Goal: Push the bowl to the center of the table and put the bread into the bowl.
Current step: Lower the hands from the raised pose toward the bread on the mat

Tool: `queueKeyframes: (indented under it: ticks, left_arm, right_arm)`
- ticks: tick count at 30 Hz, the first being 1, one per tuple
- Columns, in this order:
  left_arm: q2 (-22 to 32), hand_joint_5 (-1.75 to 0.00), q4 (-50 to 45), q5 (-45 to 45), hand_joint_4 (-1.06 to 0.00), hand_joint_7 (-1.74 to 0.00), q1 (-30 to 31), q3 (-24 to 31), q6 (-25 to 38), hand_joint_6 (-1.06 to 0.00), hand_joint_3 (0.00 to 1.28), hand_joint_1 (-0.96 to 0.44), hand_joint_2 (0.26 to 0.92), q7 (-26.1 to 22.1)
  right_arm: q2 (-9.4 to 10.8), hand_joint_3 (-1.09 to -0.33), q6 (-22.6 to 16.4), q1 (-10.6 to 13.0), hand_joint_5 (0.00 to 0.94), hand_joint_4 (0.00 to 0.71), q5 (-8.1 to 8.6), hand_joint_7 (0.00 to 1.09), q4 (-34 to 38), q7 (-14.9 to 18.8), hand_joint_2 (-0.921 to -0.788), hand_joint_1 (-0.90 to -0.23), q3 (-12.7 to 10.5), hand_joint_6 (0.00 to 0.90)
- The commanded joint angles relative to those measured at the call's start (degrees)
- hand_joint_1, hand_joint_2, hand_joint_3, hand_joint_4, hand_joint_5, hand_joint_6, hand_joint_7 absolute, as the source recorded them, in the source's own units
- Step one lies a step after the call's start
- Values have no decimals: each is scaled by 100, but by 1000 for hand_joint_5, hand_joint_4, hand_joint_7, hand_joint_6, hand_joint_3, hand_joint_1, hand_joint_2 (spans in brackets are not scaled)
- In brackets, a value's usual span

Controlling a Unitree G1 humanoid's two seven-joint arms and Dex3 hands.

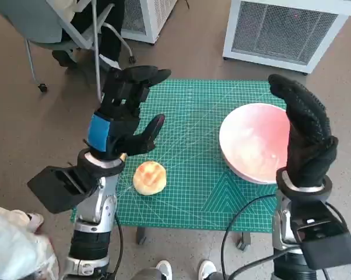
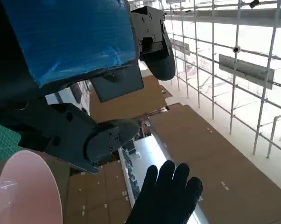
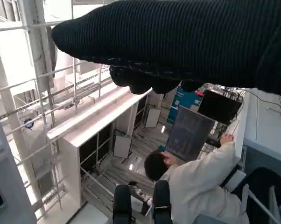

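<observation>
Bowl (image 1: pixel 256 142) sits at right of the frame, by the mat's (image 1: pixel 193 116) right edge w/ its rim overhanging, so push to center isn't done yet. Bread (image 1: pixel 149 177) lies lower left on the mat, not in the bowl, so both steps are left imo. Left hand (image 1: pixel 124 111) hovers above the bread, fingers spread, holding nothing; right hand (image 1: pixel 304 134) is raised flat over the bowl's right rim, fingers extended, empty; contact w/ bowl unclear.

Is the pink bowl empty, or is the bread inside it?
Empty: the bowl holds nothing, and the bread lies apart on the green mat.
</observation>
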Motion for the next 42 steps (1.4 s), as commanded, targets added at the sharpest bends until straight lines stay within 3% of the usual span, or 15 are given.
queueKeyframes:
  ticks: [1, 9, 17, 22, 26, 29, 31, 37, 42]
  left_arm:
    - [0, -845, 31, -28, 1, -1074, -38, 33, -38, 1, 743, -242, 715, -8]
    - [-8, -840, -16, 4, 1, -1068, -3, 11, -24, 1, 738, -238, 720, 17]
    - [6, -837, -37, -4, 1, -1059, 32, 35, -13, 1, 733, -235, 723, 32]
    - [11, -837, -50, 5, 1, -1056, 59, 44, -20, 1, 731, -229, 724, 48]
    - [2, -837, -43, 9, 1, -1056, 68, 45, -34, 1, 731, -226, 724, 58]
    - [0, -836, -29, 12, 1, -1055, 69, 51, -45, 1, 731, -225, 724, 60]
    - [-1, -835, -20, 15, 1, -1054, 67, 54, -48, 1, 731, -224, 725, 62]
    - [2, -835, -40, 17, 1, -1054, 73, 63, -43, 1, 733, -219, 724, 71]
    - [15, -833, -50, 21, 1, -1055, 84, 77, -46, 1, 734, -218, 723, 74]
  right_arm:
    - [-6, -505, -13, 130, 2, 441, 46, 727, 93, -12, -921, -401, -31, 111]
    - [-134, -499, -120, 183, 6, 449, 186, 712, 193, 42, -921, -403, -196, 121]
    - [-668, -491, -660, -82, 3, 453, 666, 619, 1560, 190, -921, -394, -859, 173]
    - [-819, -517, -750, -341, 0, 444, 544, 597, 2617, -287, -921, -372, -1303, 179]
    - [-1013, -522, -782, -587, 0, 432, 302, 588, 3497, -774, -921, -363, -1528, 176]
    - [-1185, -533, -772, -793, 0, 425, 223, 556, 4204, -1048, -921, -343, -1617, 193]
    - [-1265, -536, -748, -913, 1, 425, 230, 549, 4617, -1138, -921, -339, -1635, 199]
    - [-1347, -519, -500, -1206, 0, 419, 708, 497, 5652, -734, -921, -339, -1811, 226]
    - [-1448, -509, -235, -1307, 0, 411, 675, 479, 6270, -677, -921, -340, -1765, 225]
